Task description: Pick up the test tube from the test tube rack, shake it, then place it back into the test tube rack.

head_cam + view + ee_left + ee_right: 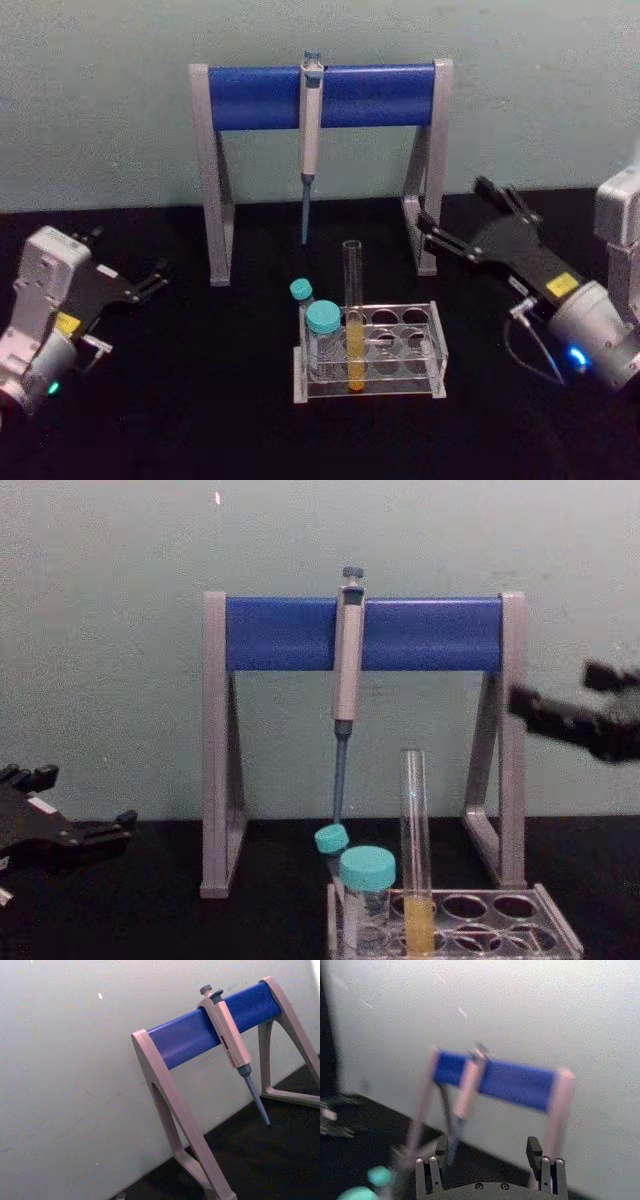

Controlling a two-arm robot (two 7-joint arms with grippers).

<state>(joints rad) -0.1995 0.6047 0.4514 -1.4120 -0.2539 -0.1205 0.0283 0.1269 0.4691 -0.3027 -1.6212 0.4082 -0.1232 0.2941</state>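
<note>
While unheld: test tube point(353, 318) stood in test tube rack point(437, 352).
Right tool point(466, 222): fingers apart, raised; should approach above rack.
Left tool point(150, 281): parked, state unclear.

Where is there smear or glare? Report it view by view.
Right wrist view: the pipette stand and teal caps are streaked with motion smear. Chest view: the right gripper is smeared at the right edge, the test tube crisp. Left wrist view: the pipette is crisp against an evenly lit wall. Head view: the black table swallows shadows; no glare.
</note>
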